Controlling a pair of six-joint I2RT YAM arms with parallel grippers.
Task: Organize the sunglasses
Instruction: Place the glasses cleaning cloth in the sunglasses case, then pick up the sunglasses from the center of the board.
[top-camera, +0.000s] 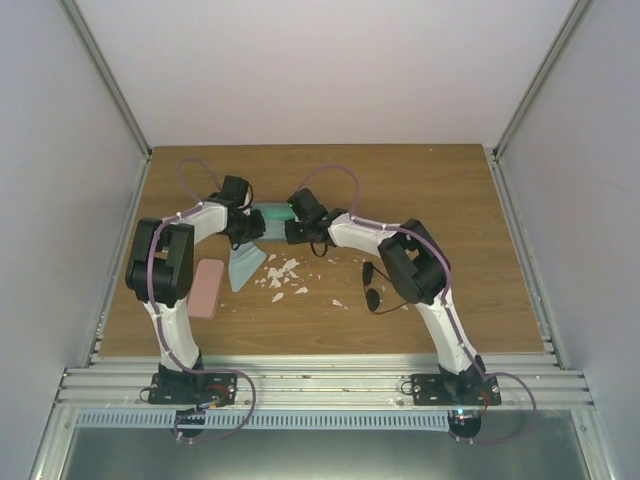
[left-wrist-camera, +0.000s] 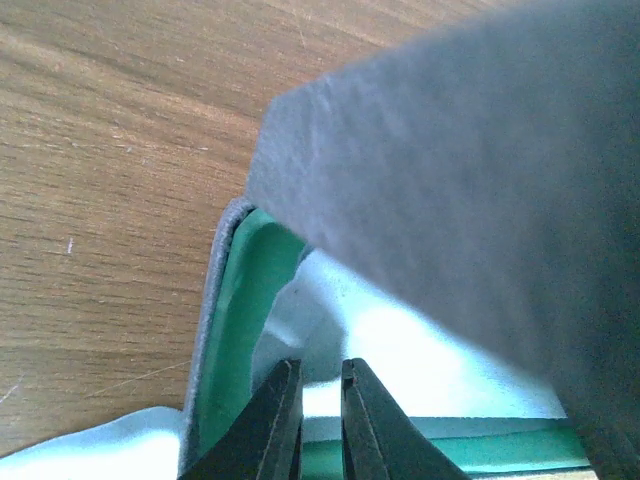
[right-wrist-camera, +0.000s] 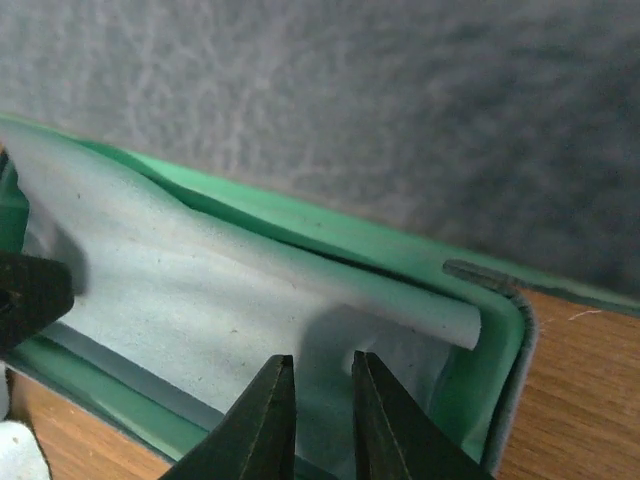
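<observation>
Both arms were bunched at the open blue-grey case mid-tabletop. The case's long axis ran left to right between them, with its lid raised.

The left end effector sat at one end of the case. Its fingers were all but together with only a thin slit between them, and we saw nothing in it. The right end effector was at the other end in the same state: a thin slit, nothing clamped. A light blue cloth lay over the green lining, and neither wrist view showed any glasses inside.

The relation that mattered was where the dark sunglasses lay. They were on the tabletop, well apart from the case, toward the right and nearer the bases, just beside the right arm's elbow. Their long axis ran roughly near-to-far, about crosswise to the case. From the right end effector they were back and to the right. The left end effector was farther off, with the case in between.

Our call was that the right arm should fetch them, and that the pair would need about a quarter turn to line up with the case.

We could not make out the pink-framed pair. There were pale scraps near the case, and we couldn't tell what they were. The pink case and a second cloth lay on the left arm's side.
</observation>
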